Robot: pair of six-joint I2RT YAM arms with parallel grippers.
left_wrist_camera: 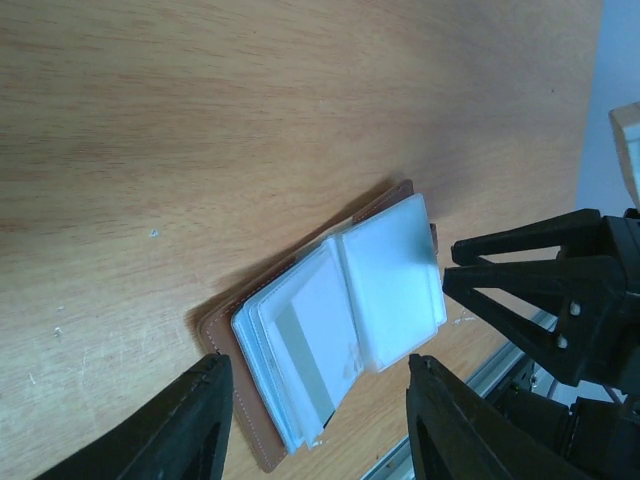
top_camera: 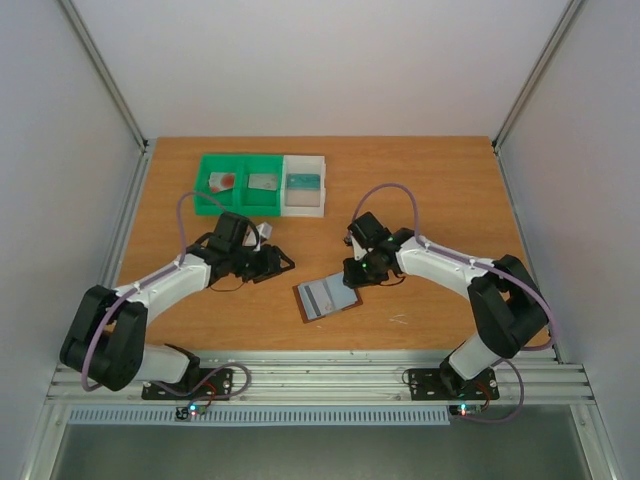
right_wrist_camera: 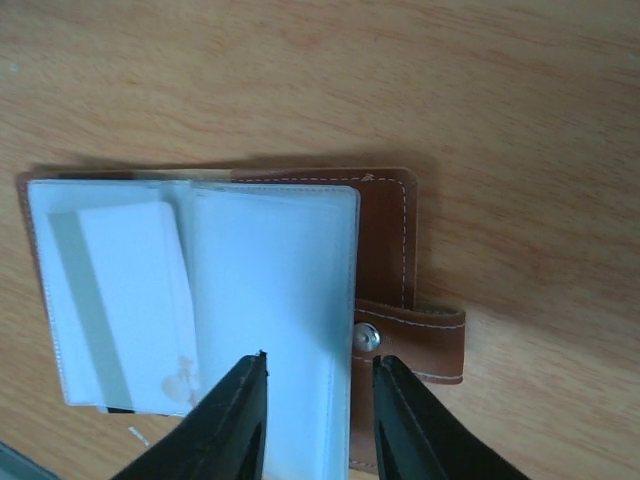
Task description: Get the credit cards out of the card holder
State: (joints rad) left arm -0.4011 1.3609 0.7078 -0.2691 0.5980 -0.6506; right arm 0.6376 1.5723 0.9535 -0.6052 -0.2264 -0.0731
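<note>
Right gripper point(right_wrist_camera: 320, 360), jaws narrow but apart, hangs over the snap side of the open card holder point(right_wrist_camera: 385, 240) on the table point(top_camera: 450, 200). You reach it sooner than with the half-open left gripper point(left_wrist_camera: 320, 365), which stands off to its left.

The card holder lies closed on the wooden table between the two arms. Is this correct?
Not quite: the card holder lies open, not closed. The right wrist view shows its clear sleeves spread out and its snap strap undone. It does lie on the wooden table between the left arm and the right arm.
</note>
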